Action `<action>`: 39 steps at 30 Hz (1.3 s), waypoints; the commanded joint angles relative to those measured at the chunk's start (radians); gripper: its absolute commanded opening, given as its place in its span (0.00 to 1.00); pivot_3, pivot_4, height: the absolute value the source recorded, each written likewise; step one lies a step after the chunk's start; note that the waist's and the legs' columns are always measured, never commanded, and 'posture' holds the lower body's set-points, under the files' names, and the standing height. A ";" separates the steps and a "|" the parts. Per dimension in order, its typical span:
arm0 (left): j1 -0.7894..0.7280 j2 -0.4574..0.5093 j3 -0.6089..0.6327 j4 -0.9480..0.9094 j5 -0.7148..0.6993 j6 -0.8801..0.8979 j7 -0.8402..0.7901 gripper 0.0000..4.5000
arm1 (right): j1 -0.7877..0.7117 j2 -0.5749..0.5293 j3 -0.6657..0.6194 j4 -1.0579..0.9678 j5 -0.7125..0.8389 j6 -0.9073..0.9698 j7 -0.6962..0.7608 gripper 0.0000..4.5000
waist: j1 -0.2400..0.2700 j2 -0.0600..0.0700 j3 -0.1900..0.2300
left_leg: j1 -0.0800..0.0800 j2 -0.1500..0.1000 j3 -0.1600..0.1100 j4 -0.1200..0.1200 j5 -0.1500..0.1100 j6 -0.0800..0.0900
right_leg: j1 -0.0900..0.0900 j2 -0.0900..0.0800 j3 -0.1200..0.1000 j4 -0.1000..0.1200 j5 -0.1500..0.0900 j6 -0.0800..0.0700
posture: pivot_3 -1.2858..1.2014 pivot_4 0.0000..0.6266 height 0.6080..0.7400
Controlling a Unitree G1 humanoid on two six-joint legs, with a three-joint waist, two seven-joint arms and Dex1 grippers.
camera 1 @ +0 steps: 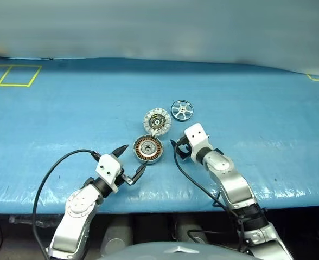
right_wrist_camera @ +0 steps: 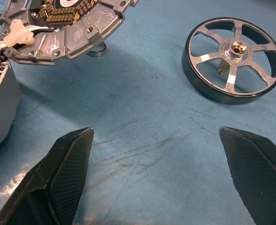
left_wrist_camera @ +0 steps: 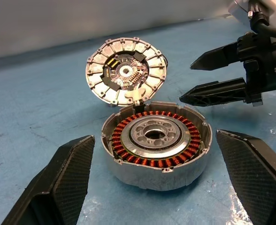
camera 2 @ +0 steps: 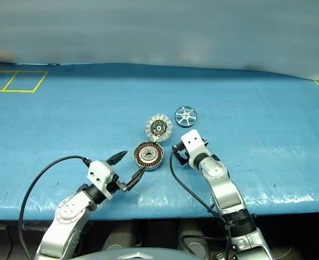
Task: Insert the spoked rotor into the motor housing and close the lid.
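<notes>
Lying flat on the blue table [camera 1: 268,119], the spoked rotor [camera 1: 182,110] sits beyond and to the right of the motor housing [camera 1: 148,149], well apart from it, its hub axis upright and its spokes facing up. Right hand [camera 1: 177,147], fingers spread and empty, hovers just right of the housing and points forward toward the rotor; in the right wrist view the rotor [right_wrist_camera: 233,59] lies ahead and toward one finger rather than centred between the two, with bare table between. This hand is judged the nearer and the natural one for the pick. Left hand [camera 1: 131,161], also spread wide and holding nothing, sits just on the near-left side of the housing, its fingers straddling that side. The lid [camera 1: 157,122] stands swung open beyond the housing, hinged at the housing's far edge, tilted with its inner face showing. A small dark ring [right_wrist_camera: 96,49] lies on the table by the lid's edge. Judged obstacle: the open lid stands left of the rotor, between it and the housing's far edge, so the carry to the housing must clear it.
</notes>
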 commanded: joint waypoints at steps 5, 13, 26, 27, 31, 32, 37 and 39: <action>-0.020 -0.003 -0.001 -0.010 -0.012 -0.026 0.010 1.00 | -0.107 0.037 0.039 0.079 -0.027 -0.065 0.025 1.00 | -0.007 0.000 0.000 | 0.000 0.001 0.000 -0.001 0.000 0.000 | -0.001 0.001 0.000 0.000 0.000 0.000 | 0.52 0.24 1.00; -0.020 0.000 0.001 -0.006 -0.017 -0.028 0.012 1.00 | -0.146 0.098 0.091 0.130 -0.046 -0.101 0.043 1.00 | -0.008 0.000 0.000 | 0.000 0.001 0.001 -0.002 0.000 0.000 | -0.001 0.001 0.000 0.000 0.000 0.000 | 0.52 0.24 1.00; -0.029 -0.003 -0.025 0.010 -0.016 -0.014 0.008 1.00 | -0.166 0.181 0.102 0.207 -0.064 -0.172 0.030 1.00 | -0.015 0.000 0.000 | 0.001 0.002 0.001 -0.003 0.000 0.000 | -0.002 0.001 0.001 0.000 0.000 0.000 | 0.52 0.24 1.00; -0.030 -0.003 -0.026 0.010 -0.016 -0.014 0.009 1.00 | -0.165 0.179 0.095 0.210 -0.063 -0.177 0.028 1.00 | -0.015 0.000 0.000 | 0.001 0.002 0.001 -0.003 0.000 0.000 | -0.002 0.001 0.001 0.000 0.000 0.000 | 0.52 0.24 1.00; -0.033 -0.003 -0.026 0.012 -0.019 -0.012 0.010 1.00 | -0.159 0.159 0.056 0.219 -0.058 -0.188 0.008 1.00 | -0.015 0.000 0.000 | 0.001 0.002 0.001 -0.003 0.000 0.000 | -0.002 0.001 0.001 0.000 0.000 0.000 | 0.52 0.24 1.00; -0.034 -0.004 -0.027 0.013 -0.019 -0.012 0.010 1.00 | -0.159 0.155 0.047 0.221 -0.056 -0.189 0.004 1.00 | -0.015 0.000 0.000 | 0.001 0.002 0.001 -0.003 0.000 0.000 | -0.002 0.001 0.001 0.000 0.000 0.000 | 0.52 0.24 1.00; -0.041 -0.010 -0.035 0.019 -0.020 -0.012 0.009 1.00 | -0.176 0.179 -0.034 0.254 -0.006 -0.165 -0.031 1.00 | -0.014 0.000 0.000 | 0.001 0.002 0.001 -0.004 0.000 0.000 | -0.002 0.001 0.001 -0.001 0.000 -0.001 | 0.52 0.24 1.00; -0.044 -0.010 -0.037 0.020 -0.020 -0.011 0.010 1.00 | -0.187 0.198 -0.060 0.271 0.020 -0.155 -0.030 1.00 | -0.017 0.000 0.000 | 0.001 0.002 0.002 -0.004 0.000 0.000 | -0.002 0.001 0.001 -0.001 0.000 0.000 | 0.52 0.24 1.00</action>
